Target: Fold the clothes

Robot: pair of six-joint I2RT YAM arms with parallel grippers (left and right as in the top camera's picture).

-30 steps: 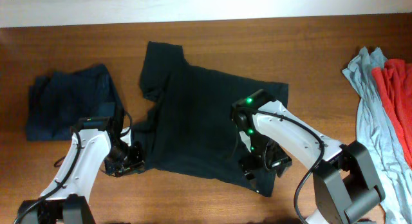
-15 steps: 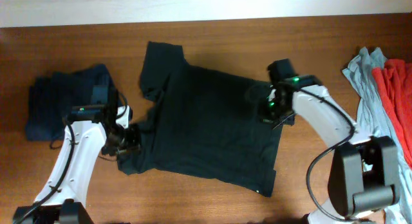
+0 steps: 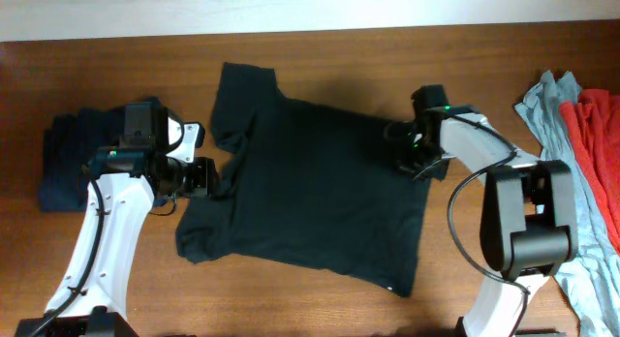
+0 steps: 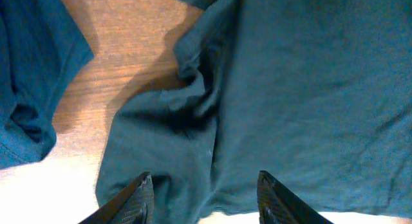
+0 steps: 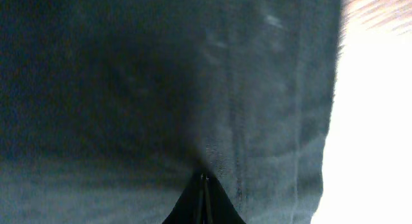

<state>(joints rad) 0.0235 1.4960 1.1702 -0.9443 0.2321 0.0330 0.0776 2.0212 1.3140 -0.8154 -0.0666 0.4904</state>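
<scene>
Right fingers (image 5: 190, 211) pinch the black T-shirt (image 3: 310, 201); left fingers (image 4: 132, 201) spread above it.

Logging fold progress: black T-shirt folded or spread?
Spread: the black T-shirt lies open and mostly flat across the table, rumpled near the left hand.

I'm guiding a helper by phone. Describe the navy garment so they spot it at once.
Find the black T-shirt spread across the middle of the table. Look to its left, near the table's left end: the navy garment lies there. Unlike the spread shirt and the loose grey-blue and red heap on the right, it is a compact squared bundle.
</scene>
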